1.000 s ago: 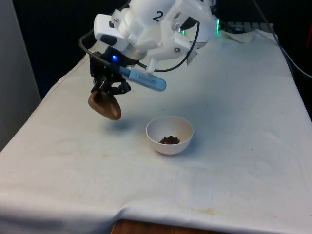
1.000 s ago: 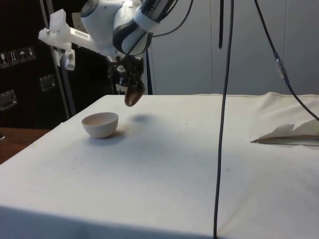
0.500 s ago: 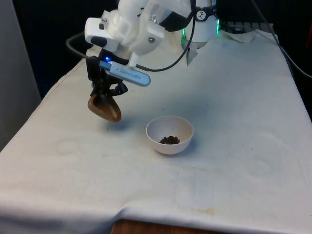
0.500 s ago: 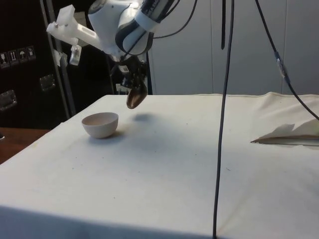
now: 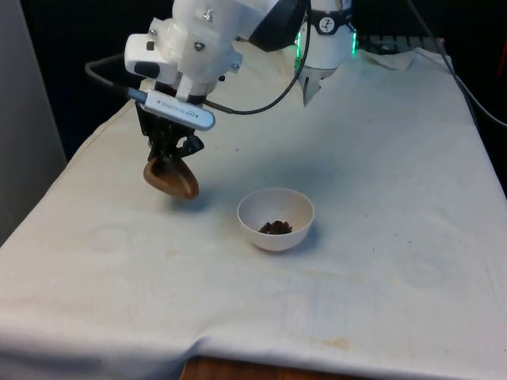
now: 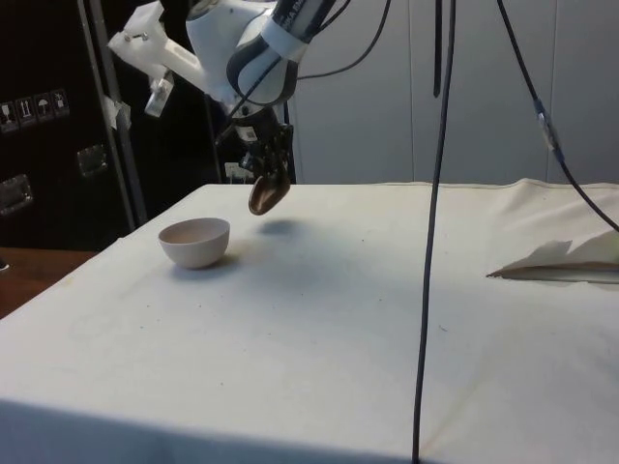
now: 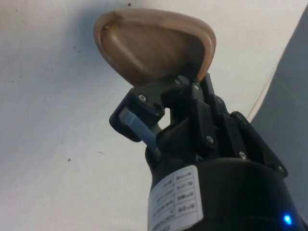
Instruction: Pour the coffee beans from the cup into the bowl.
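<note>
Right now your gripper is pinching the rim of the wooden cup, jaws clamped on its wall. You can see the cup held clear above the cloth, tilted, with its shadow underneath. In the wrist view the cup shows its hollow inside with no beans visible in it, one finger set against the rim. White bowl sits on the cloth to the front view's right of the cup, near but apart, with a small pile of coffee beans at its bottom. From the side view you get the cup hanging just past the bowl, higher than its rim, gripper above it.
</note>
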Robot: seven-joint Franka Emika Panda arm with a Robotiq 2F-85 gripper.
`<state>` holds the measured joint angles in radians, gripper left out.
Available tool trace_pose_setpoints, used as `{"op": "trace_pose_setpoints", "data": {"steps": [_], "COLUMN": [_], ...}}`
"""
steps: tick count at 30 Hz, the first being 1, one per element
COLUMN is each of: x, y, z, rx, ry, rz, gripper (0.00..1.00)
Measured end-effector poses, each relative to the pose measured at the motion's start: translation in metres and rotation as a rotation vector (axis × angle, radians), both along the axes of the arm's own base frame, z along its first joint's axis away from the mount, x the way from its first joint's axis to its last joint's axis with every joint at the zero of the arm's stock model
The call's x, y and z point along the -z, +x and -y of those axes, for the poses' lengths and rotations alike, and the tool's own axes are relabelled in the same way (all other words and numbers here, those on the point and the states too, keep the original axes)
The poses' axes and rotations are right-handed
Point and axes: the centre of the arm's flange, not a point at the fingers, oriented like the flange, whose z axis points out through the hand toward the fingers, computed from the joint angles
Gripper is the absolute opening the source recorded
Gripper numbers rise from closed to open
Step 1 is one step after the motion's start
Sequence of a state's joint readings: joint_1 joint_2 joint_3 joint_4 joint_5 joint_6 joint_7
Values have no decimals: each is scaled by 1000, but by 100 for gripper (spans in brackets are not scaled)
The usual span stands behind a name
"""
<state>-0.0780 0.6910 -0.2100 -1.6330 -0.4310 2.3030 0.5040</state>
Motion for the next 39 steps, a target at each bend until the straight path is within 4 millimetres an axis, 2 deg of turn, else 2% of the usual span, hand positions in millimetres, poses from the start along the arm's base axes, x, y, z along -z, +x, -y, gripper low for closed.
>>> {"op": "trace_pose_setpoints", "data": {"steps": [39], "x": [8], "y": [-17], "z": [34], "rx": [0], "ry": [260], "rz": [49], "gripper": [0]}}
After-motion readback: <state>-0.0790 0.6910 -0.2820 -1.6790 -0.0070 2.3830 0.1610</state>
